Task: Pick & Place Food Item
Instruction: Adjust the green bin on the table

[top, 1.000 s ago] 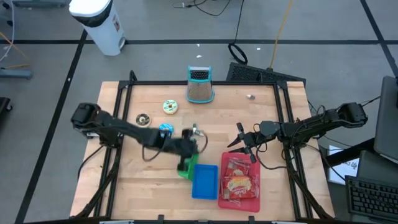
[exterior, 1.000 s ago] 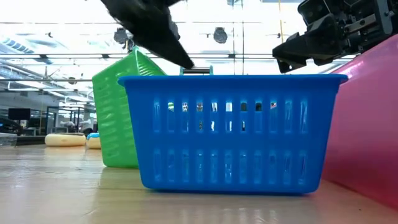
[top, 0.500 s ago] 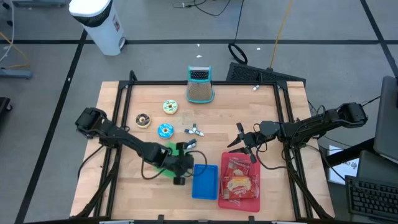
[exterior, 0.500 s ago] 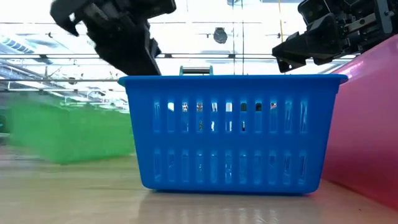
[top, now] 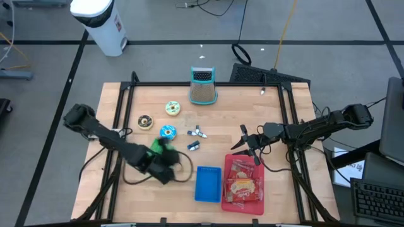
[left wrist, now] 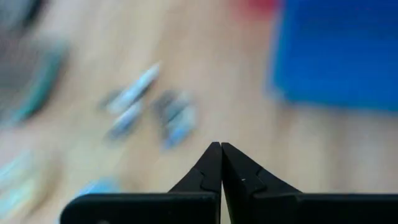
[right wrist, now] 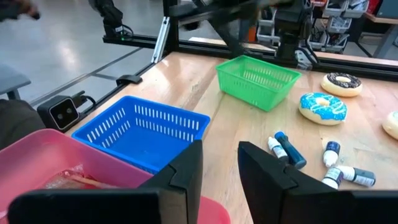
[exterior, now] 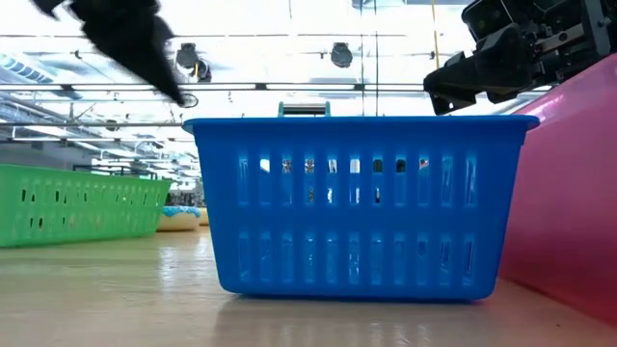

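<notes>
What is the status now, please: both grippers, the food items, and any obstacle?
Left gripper shut, empty, by green basket. Right gripper open, empty, above pink basket. Donuts on table, unpicked. No obstacle seen.

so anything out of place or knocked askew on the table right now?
The green basket stands apart from the blue basket and red basket, which sit side by side; it is skewed, not lined up with them. A few small bottles lie scattered on their sides. No spill or damage visible.
</notes>
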Available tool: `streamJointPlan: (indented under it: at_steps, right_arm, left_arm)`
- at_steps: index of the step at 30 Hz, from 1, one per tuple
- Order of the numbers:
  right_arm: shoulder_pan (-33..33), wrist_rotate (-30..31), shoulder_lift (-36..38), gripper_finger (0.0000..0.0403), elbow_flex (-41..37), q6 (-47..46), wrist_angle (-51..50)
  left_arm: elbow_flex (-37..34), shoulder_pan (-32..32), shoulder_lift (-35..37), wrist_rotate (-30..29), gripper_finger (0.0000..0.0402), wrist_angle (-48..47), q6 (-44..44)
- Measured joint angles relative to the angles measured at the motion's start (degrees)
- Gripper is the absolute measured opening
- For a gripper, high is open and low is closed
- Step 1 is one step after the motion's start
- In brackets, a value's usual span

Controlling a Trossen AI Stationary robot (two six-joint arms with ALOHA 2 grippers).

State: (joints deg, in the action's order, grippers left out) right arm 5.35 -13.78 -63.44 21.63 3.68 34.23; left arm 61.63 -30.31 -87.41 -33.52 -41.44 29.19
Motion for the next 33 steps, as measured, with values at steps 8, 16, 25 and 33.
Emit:
streamJointPlan:
  at_steps: [8, 16, 25, 33]
  right_arm:
    - [0.0, 0.0, 0.0, 0.0091, 0.0, 0.0, 0.0]
    - [0.0, 0.0, 0.0, 0.0091, 0.0, 0.0, 0.1]
    - [0.0, 0.0, 0.0, 0.0091, 0.0, 0.0, 0.2]
    - [0.0, 0.0, 0.0, 0.0091, 0.0, 0.0, 0.0]
  left_arm:
    - [-4.9, -3.1, 2.2, 11.9, 0.0004, -16.7, 17.8]
    - [-12.2, -2.8, 1.1, 20.7, 0.0002, 5.8, 15.7]
    - [-12.3, -2.6, 0.8, 22.0, 0.0003, 19.1, 14.0]
    - [-11.5, -1.7, -3.8, 24.4, 0.0002, 22.4, 11.6]
